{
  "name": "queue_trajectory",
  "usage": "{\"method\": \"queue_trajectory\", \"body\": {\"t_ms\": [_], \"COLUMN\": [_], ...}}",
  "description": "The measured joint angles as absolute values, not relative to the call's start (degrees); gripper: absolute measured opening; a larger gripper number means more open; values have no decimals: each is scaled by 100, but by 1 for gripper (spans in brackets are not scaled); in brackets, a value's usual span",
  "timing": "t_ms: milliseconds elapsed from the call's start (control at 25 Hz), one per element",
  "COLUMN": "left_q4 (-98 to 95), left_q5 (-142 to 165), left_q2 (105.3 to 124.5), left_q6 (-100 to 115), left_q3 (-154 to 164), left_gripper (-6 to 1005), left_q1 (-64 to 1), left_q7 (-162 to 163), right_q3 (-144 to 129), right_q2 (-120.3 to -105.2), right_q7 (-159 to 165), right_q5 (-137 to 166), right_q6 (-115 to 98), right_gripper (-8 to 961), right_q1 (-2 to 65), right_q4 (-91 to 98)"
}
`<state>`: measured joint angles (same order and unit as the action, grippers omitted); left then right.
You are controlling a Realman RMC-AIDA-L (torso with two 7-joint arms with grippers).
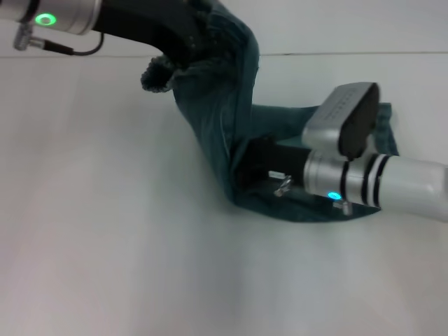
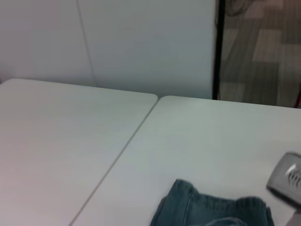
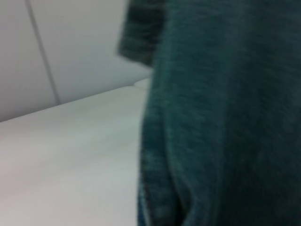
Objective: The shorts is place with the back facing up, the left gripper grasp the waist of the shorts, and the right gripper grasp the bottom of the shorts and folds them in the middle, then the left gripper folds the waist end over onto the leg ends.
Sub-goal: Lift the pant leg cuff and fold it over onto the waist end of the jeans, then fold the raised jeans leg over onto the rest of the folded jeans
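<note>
Shorts (image 1: 224,133) waist is being held aloft by closed left claw (image 1: 183,52); right claw (image 1: 255,168) grip can't be told, fabric-hidden.

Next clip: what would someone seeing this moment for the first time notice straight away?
The dark teal shorts stand out: one end is lifted off the white table by the left gripper at the far side, the cloth hanging down in a sloping band. The right gripper sits low over the other end, which lies on the table nearer the robot's right.
</note>
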<state>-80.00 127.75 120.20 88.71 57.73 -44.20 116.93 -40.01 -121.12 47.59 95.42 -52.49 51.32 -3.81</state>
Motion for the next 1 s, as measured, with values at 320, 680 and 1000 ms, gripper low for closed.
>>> {"method": "queue_trajectory", "body": {"t_ms": [320,680,1000], "left_q4": [-8121,-7957,-7670], "left_q5": [13309,13511,13518], "left_q2": [12336,12387,12413], "left_q6": [8823,8429,7700], "left_q3": [6158,6898,7664], "left_gripper": [70,69,103], "left_q1": [-4651,-4729,-4904], "left_q7": [11832,11846,11963], "right_q3": [-4063,-4075,-4160], "right_q2": [-12121,-12003,-11946], "right_q7": [4821,4857,4903], "right_q5": [9824,9890,9899], "right_q6": [-5291,-6478,-7852], "right_gripper": [-2,-1,-2], "right_q1": [5275,4044,2280], "right_q4": [-479,451,1648]}}
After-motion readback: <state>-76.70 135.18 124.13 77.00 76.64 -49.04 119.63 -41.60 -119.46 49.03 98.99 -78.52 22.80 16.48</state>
